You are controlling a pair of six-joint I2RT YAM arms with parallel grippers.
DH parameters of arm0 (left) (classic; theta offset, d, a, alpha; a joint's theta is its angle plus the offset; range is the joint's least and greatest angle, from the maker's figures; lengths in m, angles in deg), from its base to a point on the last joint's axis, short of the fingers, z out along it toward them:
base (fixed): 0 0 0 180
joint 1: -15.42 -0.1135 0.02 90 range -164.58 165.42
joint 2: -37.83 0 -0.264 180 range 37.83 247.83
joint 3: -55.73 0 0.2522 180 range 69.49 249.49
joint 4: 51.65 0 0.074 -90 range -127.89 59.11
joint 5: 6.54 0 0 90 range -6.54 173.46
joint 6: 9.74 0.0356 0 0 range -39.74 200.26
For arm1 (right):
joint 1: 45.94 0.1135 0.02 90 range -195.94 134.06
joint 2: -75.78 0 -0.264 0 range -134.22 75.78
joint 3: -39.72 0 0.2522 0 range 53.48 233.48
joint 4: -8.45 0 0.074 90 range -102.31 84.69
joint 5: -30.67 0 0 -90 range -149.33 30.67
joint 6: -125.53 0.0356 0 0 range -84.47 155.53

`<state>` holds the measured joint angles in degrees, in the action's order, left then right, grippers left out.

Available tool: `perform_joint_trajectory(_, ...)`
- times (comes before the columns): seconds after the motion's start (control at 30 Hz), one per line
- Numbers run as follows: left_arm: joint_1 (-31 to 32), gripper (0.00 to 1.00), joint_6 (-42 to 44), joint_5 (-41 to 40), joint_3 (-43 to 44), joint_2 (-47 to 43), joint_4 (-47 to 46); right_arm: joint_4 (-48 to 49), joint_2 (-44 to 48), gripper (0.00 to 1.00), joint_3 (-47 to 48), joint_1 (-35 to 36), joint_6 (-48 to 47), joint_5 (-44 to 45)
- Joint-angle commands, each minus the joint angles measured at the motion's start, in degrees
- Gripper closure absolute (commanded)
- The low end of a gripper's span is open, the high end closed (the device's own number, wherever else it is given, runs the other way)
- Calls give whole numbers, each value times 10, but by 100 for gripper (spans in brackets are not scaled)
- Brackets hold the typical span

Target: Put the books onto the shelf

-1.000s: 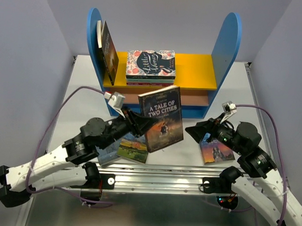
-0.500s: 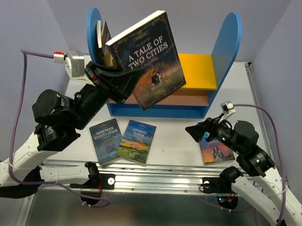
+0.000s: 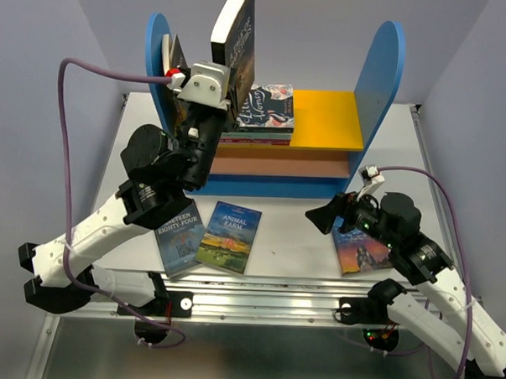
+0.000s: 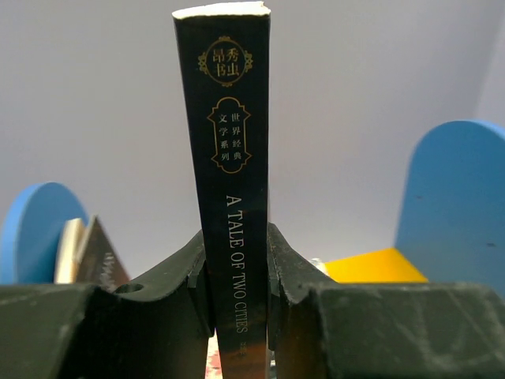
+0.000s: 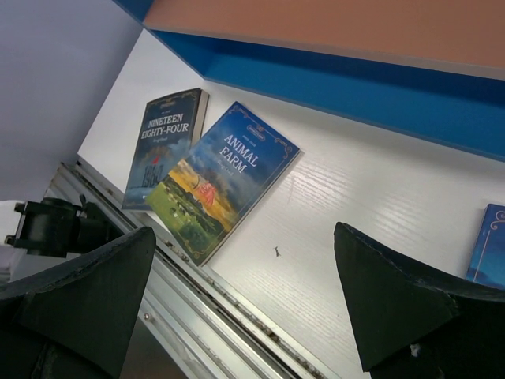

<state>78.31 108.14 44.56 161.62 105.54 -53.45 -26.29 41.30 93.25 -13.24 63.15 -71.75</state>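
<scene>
Top external view: the shelf stands at the back of the table. The left gripper is clenched on A Tale of Two Cities, holding it upright above the yellow board by its spine only. The gap between the leaning book at the left panel and the flat stack topped by Little Women looks narrow. A descent off-line could catch the stack's edge or topple the leaning book. Gripped only by the spine, the tall paperback may pivot between the pads and tip as it lands. Nineteen Eighty-Four, Animal Farm and a blue-covered book lie flat on the table, not yet shelved. The right gripper hangs wide open and empty beside that last book, and a careless approach could shove it away
</scene>
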Motion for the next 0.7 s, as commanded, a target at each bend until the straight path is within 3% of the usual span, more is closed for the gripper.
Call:
perform_joint_trajectory(0.0,-8,100,146,-61,-7,-28,-248,16,1,0,31,4,-11,-4)
perform_joint_trajectory(0.1,-38,100,154,-57,-15,-27,-251,15,-1,0,33,4,-11,-4)
perform_joint_trajectory(0.4,-159,100,57,-15,-79,-30,-251,16,-12,0,44,4,-17,1)
perform_joint_trajectory(0.67,-216,100,7,3,-141,-28,-263,16,-20,0,37,4,-22,-1)
